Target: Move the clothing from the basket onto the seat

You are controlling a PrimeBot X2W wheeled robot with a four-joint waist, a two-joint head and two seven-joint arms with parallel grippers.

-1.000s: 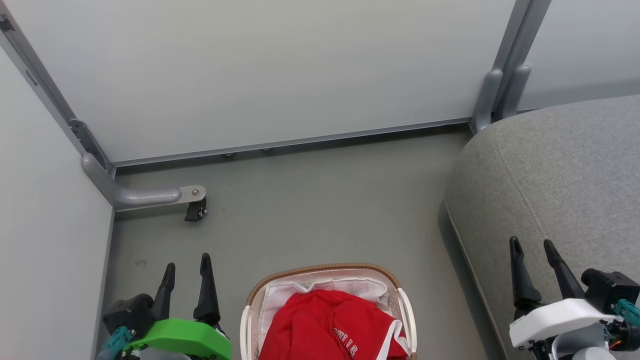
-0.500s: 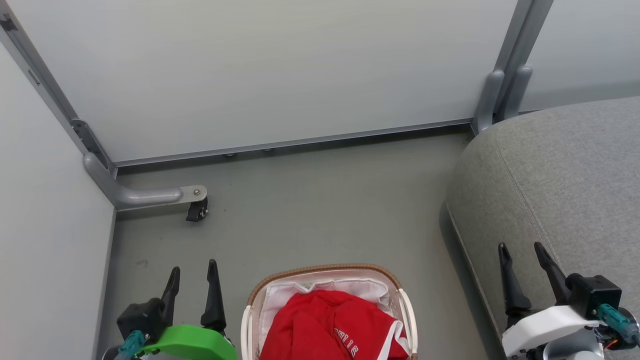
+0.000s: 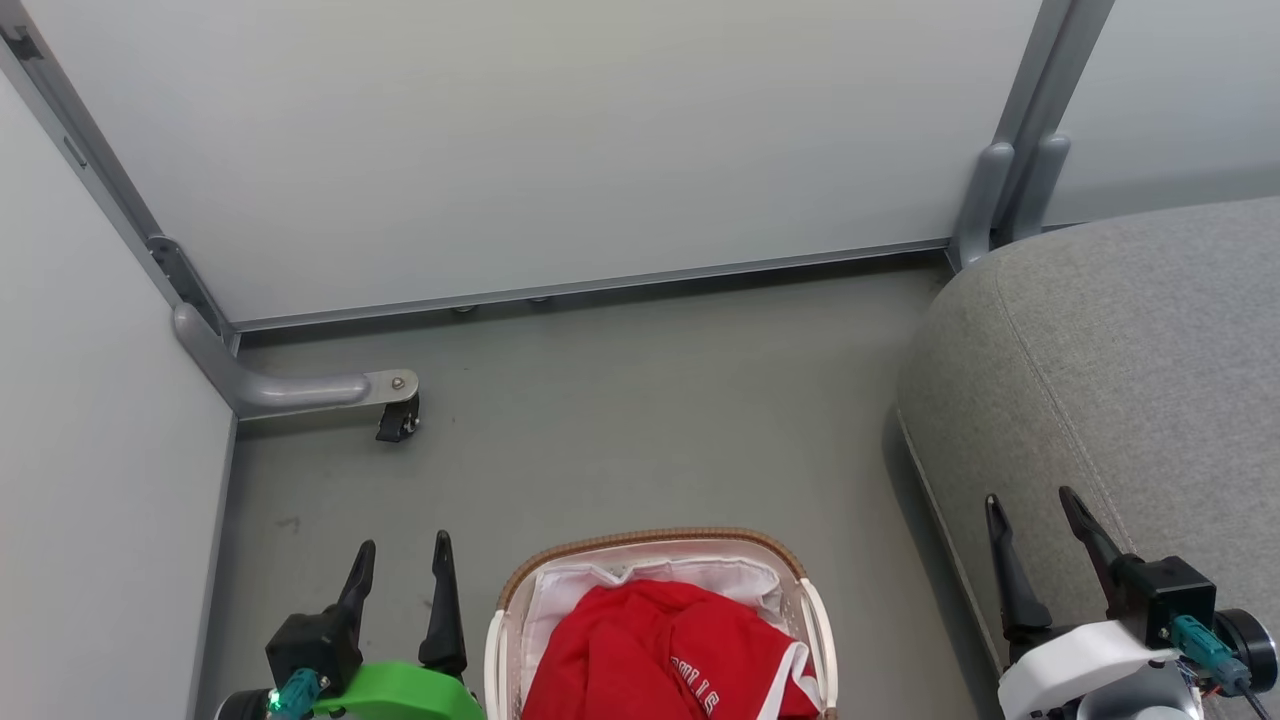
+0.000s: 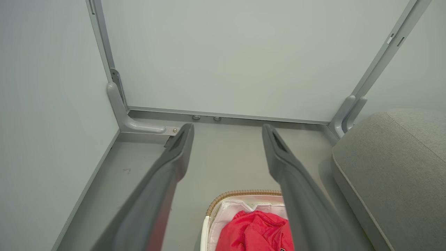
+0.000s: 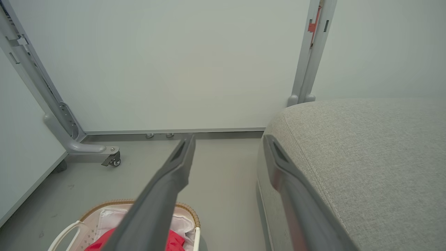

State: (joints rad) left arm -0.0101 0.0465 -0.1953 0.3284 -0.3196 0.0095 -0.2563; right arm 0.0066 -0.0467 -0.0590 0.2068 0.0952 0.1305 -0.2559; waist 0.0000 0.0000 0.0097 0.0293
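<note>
Red clothing (image 3: pixel 640 650) lies in the basket (image 3: pixel 650 536) near the seat (image 3: pixel 1150 350); left gripper (image 3: pixel 405 542) and right gripper (image 3: pixel 1028 495) gape wide, empty.

I work in a test bay dressed as a home corner. Evidence: plain white partition panels (image 3: pixel 560 150) on grey metal posts (image 3: pixel 1012 190), one foot (image 3: pixel 300 388) carrying a caster wheel (image 3: pixel 398 424); bare grey floor (image 3: pixel 650 420); a grey sofa seat (image 3: pixel 1130 360) and a laundry basket (image 3: pixel 650 537).

The grey floor (image 3: pixel 640 420) carries the basket (image 3: pixel 650 537), the seat (image 3: pixel 1120 350) and a partition's caster foot (image 3: pixel 398 425).
</note>
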